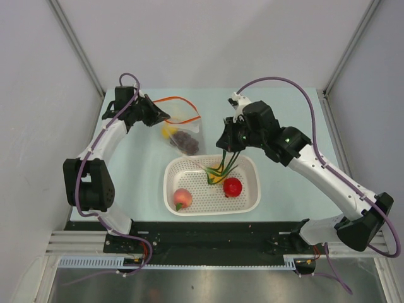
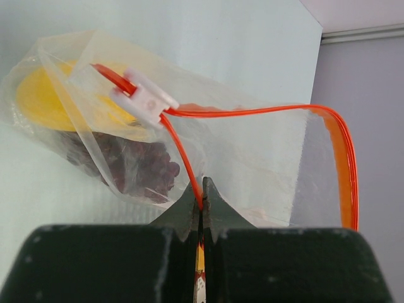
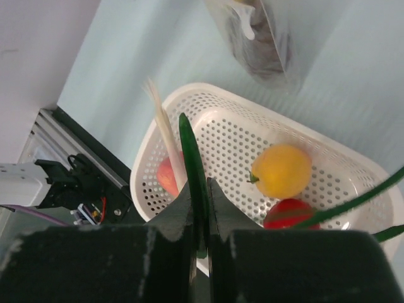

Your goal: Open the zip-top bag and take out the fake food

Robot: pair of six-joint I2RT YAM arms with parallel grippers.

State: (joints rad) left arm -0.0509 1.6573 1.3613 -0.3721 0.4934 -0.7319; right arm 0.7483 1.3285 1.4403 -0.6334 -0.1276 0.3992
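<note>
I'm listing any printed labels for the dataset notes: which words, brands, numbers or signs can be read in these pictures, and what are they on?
No text can be read in any view.
The bag, the basket and the toy fruit show no print.
The white slider on the bag's zip has a faint raised mark, too blurred to read.
</note>
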